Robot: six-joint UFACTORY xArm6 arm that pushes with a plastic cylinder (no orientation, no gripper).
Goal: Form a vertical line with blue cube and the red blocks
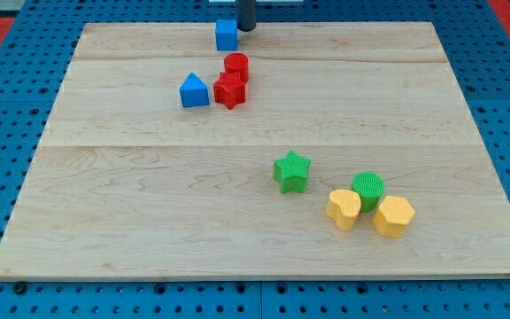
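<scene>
The blue cube [227,35] sits near the board's top edge. My tip [247,27] is just to the cube's right, close to it or touching it. Below the cube stands the red cylinder [236,66], and right under that, touching it, the red star-shaped block [229,90]. The three lie roughly one above the other, with the cube apart from the two red blocks.
A blue triangular block [194,91] sits just left of the red star. A green star [291,171], a green cylinder [368,189], a yellow heart [343,209] and a yellow hexagon [393,216] cluster at the lower right. The wooden board [104,204] lies on a blue pegboard.
</scene>
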